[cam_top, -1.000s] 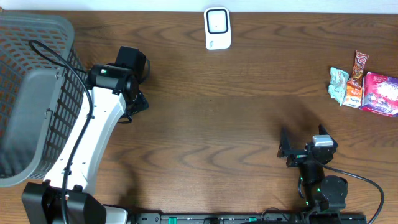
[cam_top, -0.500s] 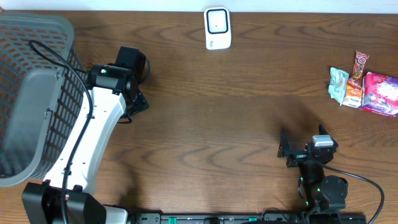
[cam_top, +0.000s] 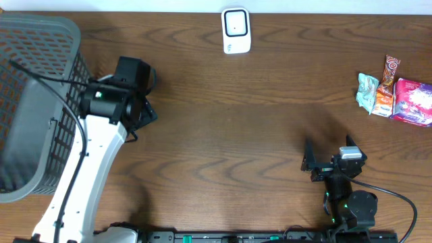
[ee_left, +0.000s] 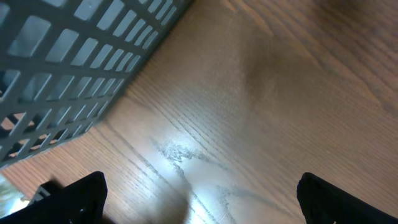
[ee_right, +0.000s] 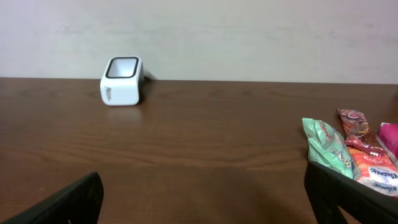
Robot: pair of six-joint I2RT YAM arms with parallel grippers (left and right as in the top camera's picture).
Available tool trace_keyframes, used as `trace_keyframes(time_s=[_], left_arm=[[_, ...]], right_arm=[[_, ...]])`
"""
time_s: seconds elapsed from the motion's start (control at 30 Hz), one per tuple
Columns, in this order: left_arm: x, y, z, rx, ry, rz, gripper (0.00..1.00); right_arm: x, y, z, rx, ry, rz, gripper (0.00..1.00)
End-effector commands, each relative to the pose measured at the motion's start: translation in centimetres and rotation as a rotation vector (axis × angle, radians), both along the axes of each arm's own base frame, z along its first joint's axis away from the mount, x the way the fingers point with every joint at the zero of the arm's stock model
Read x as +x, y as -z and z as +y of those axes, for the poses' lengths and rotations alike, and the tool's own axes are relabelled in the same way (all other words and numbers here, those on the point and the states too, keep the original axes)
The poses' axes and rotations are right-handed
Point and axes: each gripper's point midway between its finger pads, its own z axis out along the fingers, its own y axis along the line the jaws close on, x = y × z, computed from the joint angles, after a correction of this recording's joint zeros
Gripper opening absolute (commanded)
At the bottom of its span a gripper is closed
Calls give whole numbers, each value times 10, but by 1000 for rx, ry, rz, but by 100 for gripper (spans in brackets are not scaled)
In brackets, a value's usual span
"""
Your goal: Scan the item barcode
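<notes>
A dark brown wooden desk (cam_top: 236,128) carries everything here. The small white box-shaped barcode scanner (cam_top: 236,30) stands upright at the far edge, near the middle, with its dark-framed window facing up. From the right wrist view the scanner (ee_right: 122,81) sits ahead and to the left, close to the pale wall.

The items to scan lie in a tight cluster at the right edge of the desk: a pale green crinkled snack packet (cam_top: 367,92), a slim red-brown wrapped bar (cam_top: 387,82) and an orange-and-white packet just beside it, and a pink foil packet (cam_top: 413,101) on the outer side. They touch or overlap one another. No barcode can be made out on any of them.

A large grey plastic lattice basket (cam_top: 34,101) fills the left end of the desk. The left arm's fingers (cam_top: 145,111) hang just beside the basket's right wall, spread wide with nothing between them; its wrist view shows only bare wood and the basket's grid (ee_left: 74,56) between the two dark tips (ee_left: 74,199).

The right arm's fingers (cam_top: 309,159) sit low near the front edge, well apart from the packets, also spread wide and empty (ee_right: 62,202).
</notes>
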Motion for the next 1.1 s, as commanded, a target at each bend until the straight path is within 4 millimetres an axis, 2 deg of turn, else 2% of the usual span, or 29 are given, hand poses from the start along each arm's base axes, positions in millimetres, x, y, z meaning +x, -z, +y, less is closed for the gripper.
trace_keyframes(time_s=[0.0, 0.1, 0.23, 0.43, 0.83, 1.07], left_arm=[[-4, 8, 4, 14, 1, -27, 98], [3, 18, -2, -5, 84, -76, 98], [13, 29, -22, -56, 290, -157, 98], [10, 39, -45, -102, 519, -290, 98], [-31, 46, -38, -67, 559, -503, 98], [-48, 29, -34, -53, 559, -651, 98]], right_arm=[[0, 0, 1, -7, -4, -2, 99], [0, 0, 0, -7, -4, -2, 99], [0, 0, 0, -7, -4, -2, 99], [0, 0, 0, -7, -4, -2, 99], [0, 0, 1, -7, -4, -2, 99], [0, 0, 1, -7, -4, -2, 99]])
